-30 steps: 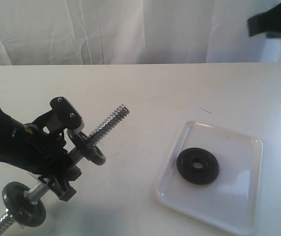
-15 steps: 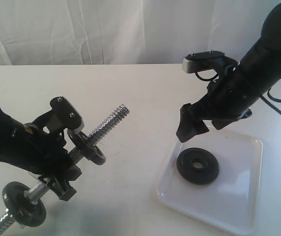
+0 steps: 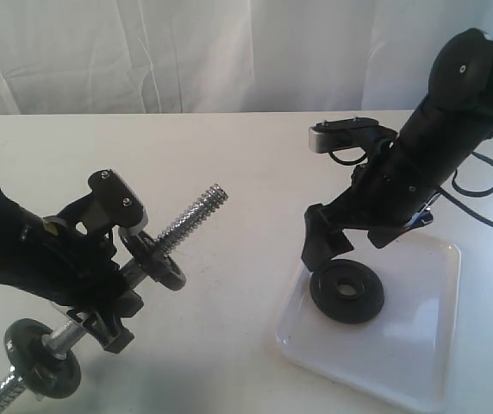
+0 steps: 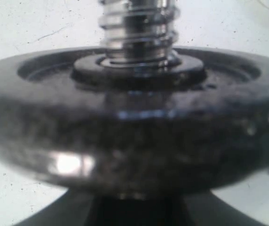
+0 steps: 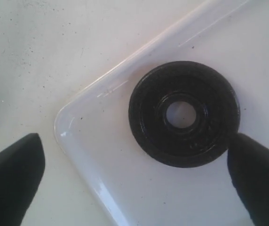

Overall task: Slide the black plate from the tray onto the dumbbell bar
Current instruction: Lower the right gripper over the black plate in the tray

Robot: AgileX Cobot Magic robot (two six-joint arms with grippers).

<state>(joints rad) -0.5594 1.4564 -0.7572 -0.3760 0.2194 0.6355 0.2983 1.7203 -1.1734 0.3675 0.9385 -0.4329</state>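
right claw (image 5: 134, 181) spread wide over black plate (image 3: 324, 291), plate flat in tray (image 3: 402, 345) near its corner, table (image 3: 246, 155) right side; left claw (image 3: 113, 285) pinching dumbbell bar (image 3: 190, 216), threaded end tilted up.

A pale, finely speckled tabletop (image 3: 255, 155), with a short dark mark (image 3: 361, 193) right of centre, meets a pleated white curtain (image 3: 186, 52) at the far edge.

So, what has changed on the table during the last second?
The right gripper came in from the upper right and lowered, open, over the black plate; nothing is gripped yet. The plate, the tray and the left gripper holding the dumbbell bar stayed put.
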